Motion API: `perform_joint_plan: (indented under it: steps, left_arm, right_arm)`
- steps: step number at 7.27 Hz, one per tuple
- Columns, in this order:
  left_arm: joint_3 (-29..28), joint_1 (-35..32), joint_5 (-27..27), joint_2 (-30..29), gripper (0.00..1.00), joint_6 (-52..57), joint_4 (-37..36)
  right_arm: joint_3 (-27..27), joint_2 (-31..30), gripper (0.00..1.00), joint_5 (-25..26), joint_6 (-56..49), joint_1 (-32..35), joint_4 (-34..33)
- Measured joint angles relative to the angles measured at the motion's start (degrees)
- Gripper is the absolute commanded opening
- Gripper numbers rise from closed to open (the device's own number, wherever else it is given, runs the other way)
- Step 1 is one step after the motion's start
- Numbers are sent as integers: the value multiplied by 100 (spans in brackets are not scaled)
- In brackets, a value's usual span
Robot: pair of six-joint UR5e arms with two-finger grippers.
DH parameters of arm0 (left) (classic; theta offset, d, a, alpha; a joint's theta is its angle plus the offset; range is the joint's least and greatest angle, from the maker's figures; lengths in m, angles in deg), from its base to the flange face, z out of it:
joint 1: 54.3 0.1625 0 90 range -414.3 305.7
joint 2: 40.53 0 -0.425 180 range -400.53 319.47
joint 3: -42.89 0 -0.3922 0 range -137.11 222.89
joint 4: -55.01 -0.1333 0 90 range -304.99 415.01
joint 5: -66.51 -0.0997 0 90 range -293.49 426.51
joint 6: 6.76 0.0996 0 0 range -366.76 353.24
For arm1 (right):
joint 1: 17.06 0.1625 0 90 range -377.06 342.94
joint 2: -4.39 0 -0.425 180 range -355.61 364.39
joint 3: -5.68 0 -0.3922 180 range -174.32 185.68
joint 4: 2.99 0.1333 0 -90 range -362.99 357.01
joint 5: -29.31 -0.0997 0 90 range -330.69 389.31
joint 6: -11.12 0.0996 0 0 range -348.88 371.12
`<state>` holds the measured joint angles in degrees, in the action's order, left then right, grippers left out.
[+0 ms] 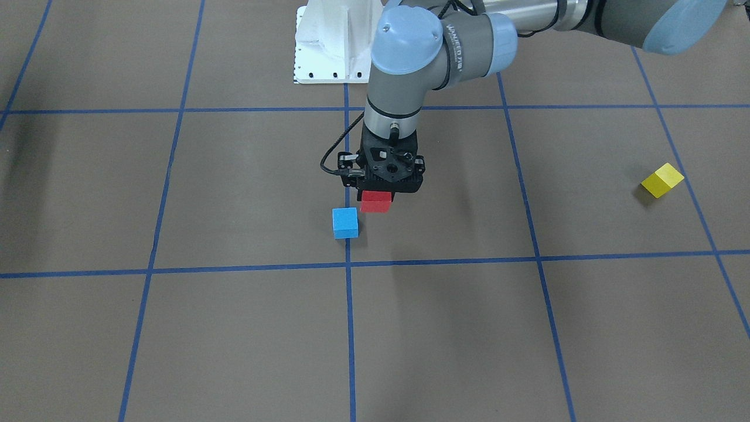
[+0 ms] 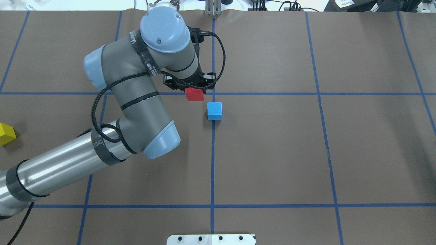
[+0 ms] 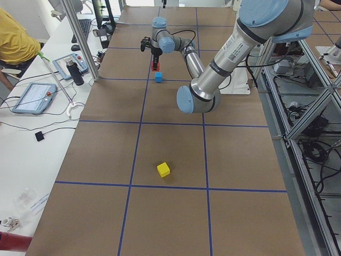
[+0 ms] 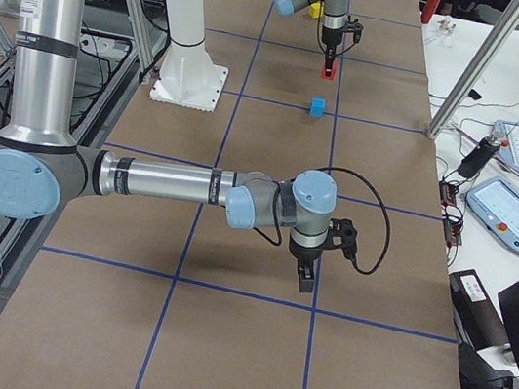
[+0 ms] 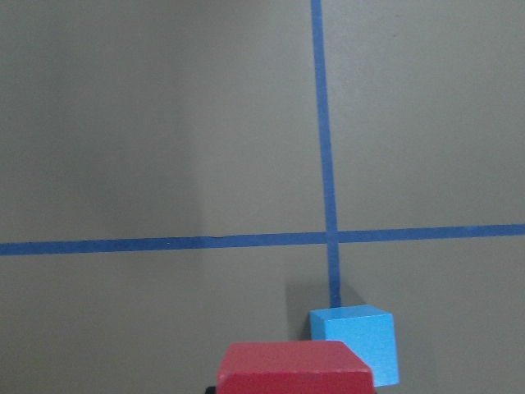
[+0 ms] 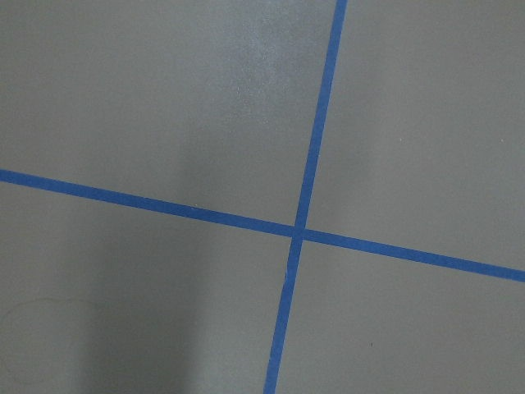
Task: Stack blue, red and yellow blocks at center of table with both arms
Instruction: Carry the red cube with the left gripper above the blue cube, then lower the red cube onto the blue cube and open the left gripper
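Red block (image 5: 291,368) fills the bottom edge of the left wrist view, clamped in the left pincer (image 1: 384,190), whose fingers are closed onto its sides. From the overhead view the block hangs just under the pincer body, beside a crossing of the blue tape lines (image 2: 213,170). It looks lifted off the tabletop (image 2: 272,153), though the angle makes that hard to confirm.

At about 4 o'clock from the red block in the overhead view, close but not touching, sits the blue block (image 2: 214,111) — flat on the brown tabletop, on the centre tape line just short of the crossing. In the left wrist view it shows at 2 o'clock from the red block, partly behind it.

Well apart from both, the yellow block (image 2: 6,133) lies alone out at 9 o'clock, at the overhead view's edge, turned at an angle to the tape grid.

Only the exterior right view shows the right pincer (image 4: 305,279), pointing down near a tape line, far from the blocks — whether it is spread or closed cannot be told. Its wrist view shows only bare tabletop and a tape crossing (image 6: 297,232)
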<state>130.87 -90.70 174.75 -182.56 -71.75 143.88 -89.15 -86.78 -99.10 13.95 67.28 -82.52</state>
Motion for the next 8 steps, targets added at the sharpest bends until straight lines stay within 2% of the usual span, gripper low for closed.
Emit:
perform_joint_plan:
  steps: [3, 8]
  left_arm:
    - [-726, 318, -363, -438, 0, -161, 54]
    - [-1091, 453, -504, -465, 0, -375, 299]
  right_arm:
    - [-7, 28, 99, 0, 9, 2, -5]
    - [-11, 52, 99, -37, 17, -5, -7]
